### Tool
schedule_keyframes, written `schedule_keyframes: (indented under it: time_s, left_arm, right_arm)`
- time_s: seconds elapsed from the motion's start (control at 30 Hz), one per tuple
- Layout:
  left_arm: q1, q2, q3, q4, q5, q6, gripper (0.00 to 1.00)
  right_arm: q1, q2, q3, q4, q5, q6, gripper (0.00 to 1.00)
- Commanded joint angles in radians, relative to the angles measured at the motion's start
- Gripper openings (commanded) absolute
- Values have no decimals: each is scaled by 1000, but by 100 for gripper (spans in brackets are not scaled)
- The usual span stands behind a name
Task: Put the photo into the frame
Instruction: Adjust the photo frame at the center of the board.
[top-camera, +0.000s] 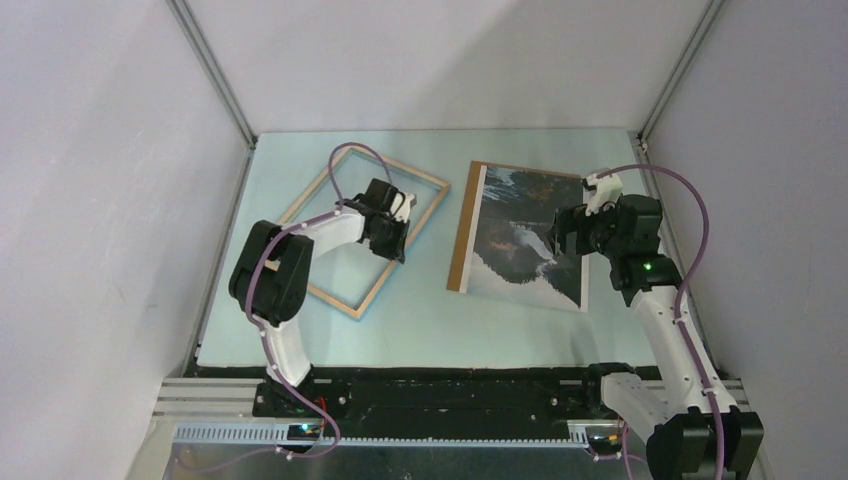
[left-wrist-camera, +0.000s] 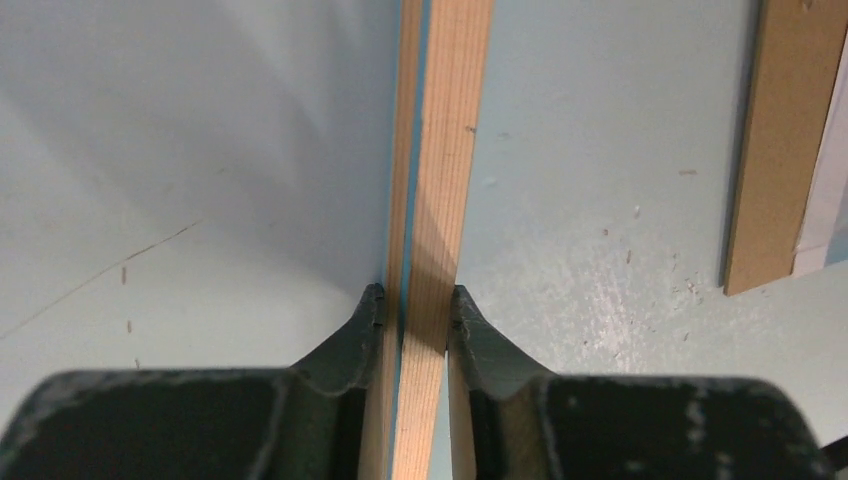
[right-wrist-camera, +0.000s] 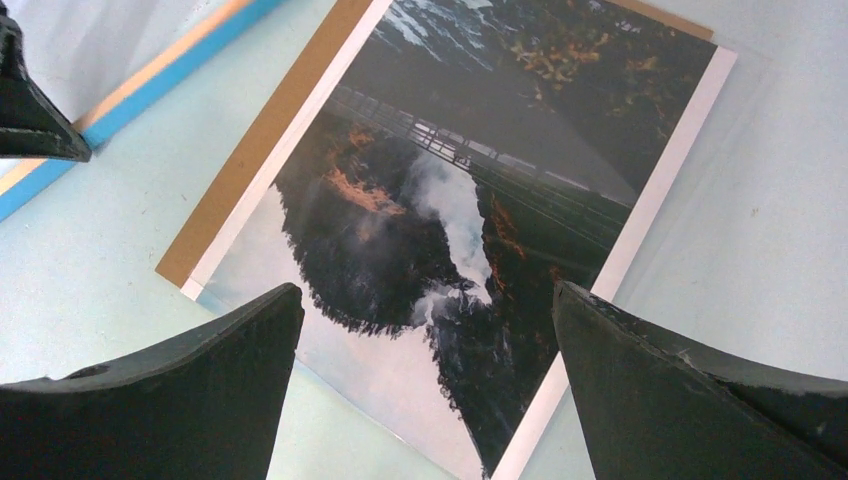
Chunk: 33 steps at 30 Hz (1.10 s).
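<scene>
The frame lies at the table's left, pale wood face up with blue edges. My left gripper is shut on its right rail; in the left wrist view the wooden rail runs between the two fingers. The photo of dark mountains and a white waterfall lies face up at the centre right, on a plain brown backing board that shows along its left side. My right gripper is open above the photo's right part; the right wrist view shows the photo between its spread fingers.
The pale blue table mat is bounded by grey walls left, right and back. The frame's blue edge shows at the upper left of the right wrist view. A clear sheet's edge seems to lie past the photo's right border.
</scene>
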Motion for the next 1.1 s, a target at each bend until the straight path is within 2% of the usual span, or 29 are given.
schedule_keyframes:
  time_s: [0.0, 0.17, 0.33, 0.5, 0.6, 0.77, 0.93, 1.07]
  left_arm:
    - [43, 6, -60, -33, 138, -223, 6]
    - [43, 54, -35, -14, 226, -291, 13]
    - [31, 114, 57, -10, 305, -353, 22]
    - [2, 179, 117, 12, 362, -434, 41]
    - [-1, 204, 153, 16, 351, -451, 53]
    - [-1, 180, 184, 16, 303, -427, 80]
    - [-14, 121, 240, 16, 248, -359, 93]
    - [-43, 123, 316, 16, 221, -316, 96]
  right_arm:
    - [-6, 16, 2, 4, 2, 0, 100]
    - [-9, 32, 2, 5, 13, -1, 100]
    - [-10, 60, 2, 10, 28, 7, 100]
    - [-26, 97, 2, 17, 98, 34, 100]
    - [-74, 142, 2, 30, 160, 69, 100]
    - [-185, 221, 2, 35, 112, 129, 100]
    - [-203, 308, 5, 70, 124, 136, 100]
    - [-232, 401, 46, 69, 105, 149, 100]
